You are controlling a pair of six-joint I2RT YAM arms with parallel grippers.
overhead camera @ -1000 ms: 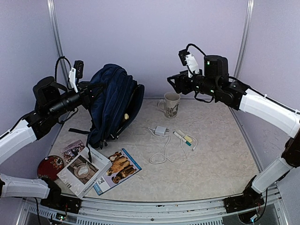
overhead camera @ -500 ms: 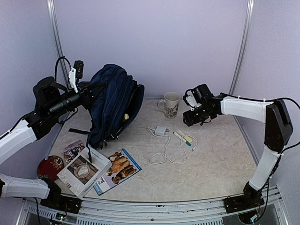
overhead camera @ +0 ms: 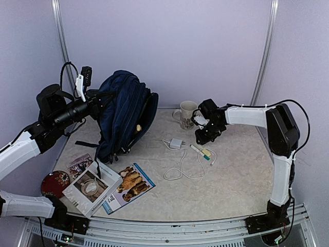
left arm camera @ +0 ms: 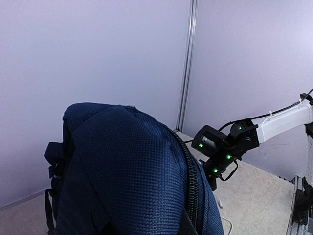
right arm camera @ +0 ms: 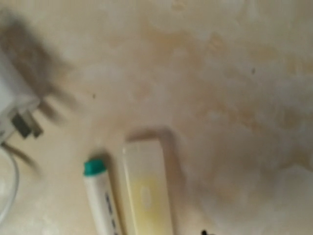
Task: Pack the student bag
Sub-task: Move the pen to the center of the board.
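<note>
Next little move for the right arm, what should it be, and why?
Probably ease the right gripper down onto the pale yellow stick. Its wrist camera looks straight down at the stick and a green-capped marker lying side by side on the table, neither picked up yet, while the left gripper holds the student bag upright.

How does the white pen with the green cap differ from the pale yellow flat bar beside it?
The white pen with the green cap is round and slim; the pale yellow flat bar is wider, with squared corners. The pen bears dark print; the bar shows none. Both lie side by side on the beige table.
</note>
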